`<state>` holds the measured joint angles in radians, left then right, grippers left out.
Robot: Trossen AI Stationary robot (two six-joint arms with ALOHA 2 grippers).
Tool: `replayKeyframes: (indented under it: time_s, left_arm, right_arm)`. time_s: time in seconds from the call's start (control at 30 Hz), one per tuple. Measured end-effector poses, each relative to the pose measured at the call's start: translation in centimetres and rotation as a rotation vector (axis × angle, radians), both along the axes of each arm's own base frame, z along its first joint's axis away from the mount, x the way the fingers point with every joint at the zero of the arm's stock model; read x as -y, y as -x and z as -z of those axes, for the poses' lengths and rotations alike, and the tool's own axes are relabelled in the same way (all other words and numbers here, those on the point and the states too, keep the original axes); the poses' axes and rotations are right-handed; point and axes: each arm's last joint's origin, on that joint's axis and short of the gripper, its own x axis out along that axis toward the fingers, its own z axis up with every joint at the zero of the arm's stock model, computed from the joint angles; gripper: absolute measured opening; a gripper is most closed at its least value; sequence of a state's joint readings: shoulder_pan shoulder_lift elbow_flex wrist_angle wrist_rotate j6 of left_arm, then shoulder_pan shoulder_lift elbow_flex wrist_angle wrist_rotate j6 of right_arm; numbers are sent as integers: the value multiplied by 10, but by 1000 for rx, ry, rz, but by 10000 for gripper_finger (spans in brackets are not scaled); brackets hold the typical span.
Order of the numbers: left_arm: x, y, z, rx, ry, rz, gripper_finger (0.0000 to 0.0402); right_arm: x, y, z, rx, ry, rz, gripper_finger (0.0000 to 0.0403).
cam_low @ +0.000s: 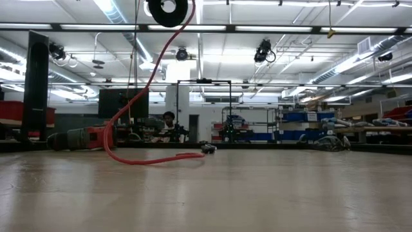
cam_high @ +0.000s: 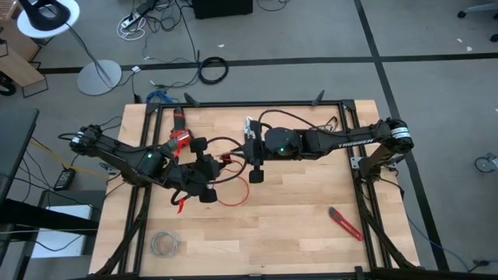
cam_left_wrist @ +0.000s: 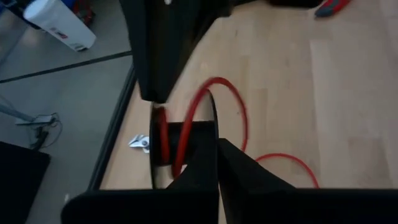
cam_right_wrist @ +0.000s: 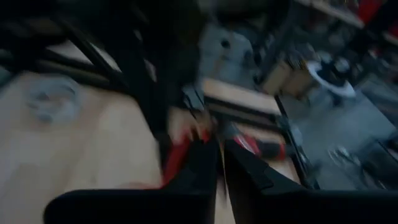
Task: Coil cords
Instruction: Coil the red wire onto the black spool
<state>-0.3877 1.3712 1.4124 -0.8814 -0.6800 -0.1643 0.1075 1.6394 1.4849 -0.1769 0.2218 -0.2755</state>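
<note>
Now: left gripper [cam_high: 207, 187] pinched on the rim of the red wire's spool mid-table | right gripper [cam_high: 256, 167] nearly closed, grip unclear | wire loops on wooden table [cam_high: 296, 218] between both grippers.

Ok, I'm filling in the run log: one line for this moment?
task: coil cords | left gripper: shut on spool rim | right gripper: shut, mid-table | wire: looped

Wooden table [cam_high: 296, 218] bears red wire [cam_high: 237, 194], grey coil [cam_high: 164, 244], cutter [cam_high: 345, 223].
</note>
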Motion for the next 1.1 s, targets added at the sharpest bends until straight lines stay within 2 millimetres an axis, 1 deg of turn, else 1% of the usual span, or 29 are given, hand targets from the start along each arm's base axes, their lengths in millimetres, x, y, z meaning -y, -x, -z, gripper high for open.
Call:
replayKeyframes:
  time_s: [0.13, 0.33, 0.5, 0.6, 0.7, 0.8, 0.9, 1.0, 1.1]
  left_arm:
    - [1, 0, 0, -5, 46, 36, 0]
    - [2, 7, -7, 80, 124, 93, 0]
    - [-1, 26, -11, 196, 197, 141, 0]
    - [-5, 40, -5, 266, 240, 174, 0]
    - [-10, 55, 1, 379, 314, 232, 0]
    - [-14, 68, 11, 497, 373, 280, 0]
    - [-19, 80, 21, 606, 408, 307, 0]
    - [-23, 90, 27, 730, 408, 336, 0]
    - [-26, 96, 35, 847, 370, 368, 0]
  right_arm:
    - [-8, 0, -3, 27, 4, -31, 52]
    - [-18, 0, -7, 68, 21, -55, 75]
    - [-26, 1, -10, 97, 25, -78, 79]
    - [-32, 1, -13, 132, 31, -94, 79]
    - [-38, 1, -17, 168, 53, -114, 78]
    - [-44, 2, -21, 209, 56, -132, 79]
    - [-46, 3, -22, 215, 57, -138, 79]
    - [-48, 3, -22, 217, 56, -141, 78]
    - [-47, 3, -23, 229, 61, -97, 78]
